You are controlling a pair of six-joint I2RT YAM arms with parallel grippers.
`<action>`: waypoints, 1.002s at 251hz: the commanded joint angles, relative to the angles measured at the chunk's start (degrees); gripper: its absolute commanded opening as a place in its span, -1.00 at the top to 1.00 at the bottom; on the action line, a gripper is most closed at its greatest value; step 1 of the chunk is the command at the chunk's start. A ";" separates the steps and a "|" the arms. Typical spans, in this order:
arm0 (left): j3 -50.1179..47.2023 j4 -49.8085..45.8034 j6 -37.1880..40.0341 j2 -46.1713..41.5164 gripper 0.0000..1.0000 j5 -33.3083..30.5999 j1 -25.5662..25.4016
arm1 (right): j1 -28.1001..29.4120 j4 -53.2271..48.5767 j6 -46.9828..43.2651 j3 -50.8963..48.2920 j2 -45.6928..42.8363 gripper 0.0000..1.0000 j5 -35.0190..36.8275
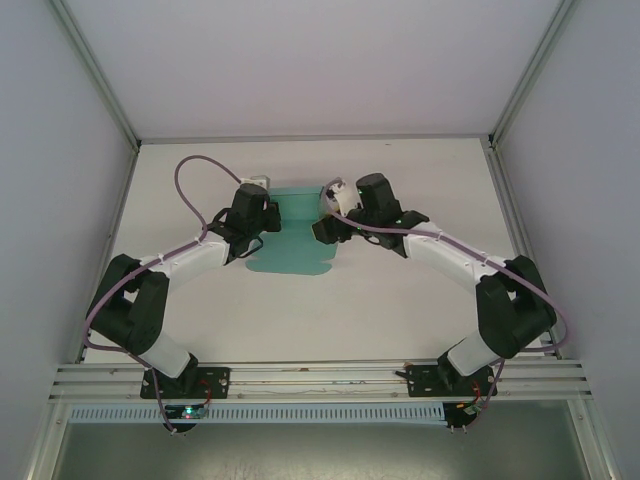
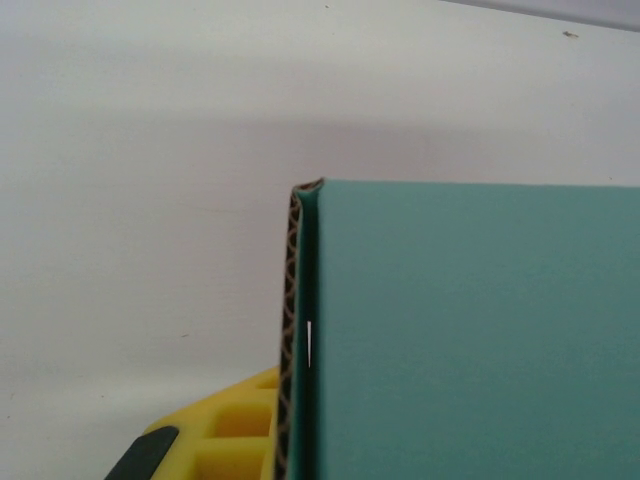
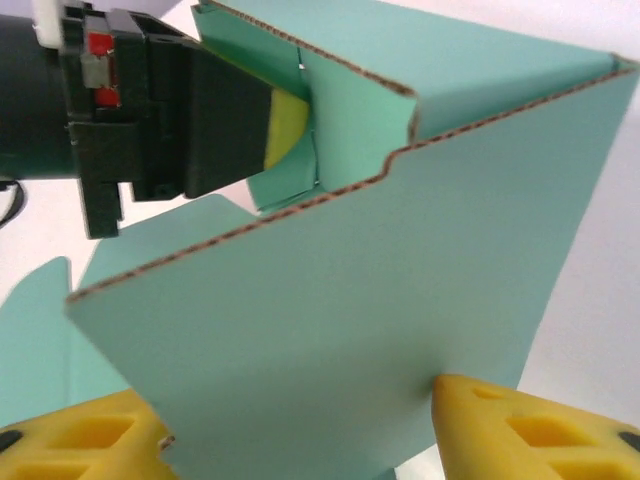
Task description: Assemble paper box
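Top view: the paper box (image 1: 292, 240) sits mid-table (image 1: 400, 310), a little left of centre, between the two wrists. It is only part-formed. The long axis runs far-to-near; the far end is folded up between the grippers, and the near end lies flat on the table with its rounded flap edge pointing toward the arm bases. The left gripper (image 1: 265, 207) is at the box's far-left side and the right gripper (image 1: 326, 220) at its far-right side, the two facing each other across the raised part. Left wrist view: a teal panel stands on edge with its corrugated cut edge (image 2: 291, 330) running vertically, just beside one yellow finger (image 2: 235, 425). In the right wrist view the left gripper (image 3: 285, 130) comes in from upper left, its yellow pad pressed against a small upright flap, jaws closed onto that wall of the box. In the same view a large teal panel stands tilted, with its top edge sloping up to the right and a stepped notch near the folded corner. The right gripper (image 3: 300, 400) has its yellow fingers (image 3: 530, 430) well apart, one on each side of the panel's lower edge — straddling it, not clamped. The right fingertip is touching or just beside the card; I cannot tell which.
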 commanded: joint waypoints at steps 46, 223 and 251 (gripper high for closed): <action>1.35 -1.29 0.76 -1.03 1.00 -4.44 -0.50 | 1.67 -6.85 2.33 -1.08 -5.34 -0.30 18.98; 1.52 -1.80 1.47 -1.09 1.00 -1.01 -0.65 | -0.34 -10.36 6.39 3.36 -1.07 0.89 33.20; 1.70 -1.90 1.35 -1.42 1.00 -0.64 -0.56 | -0.20 -15.26 8.12 5.04 0.57 0.91 43.29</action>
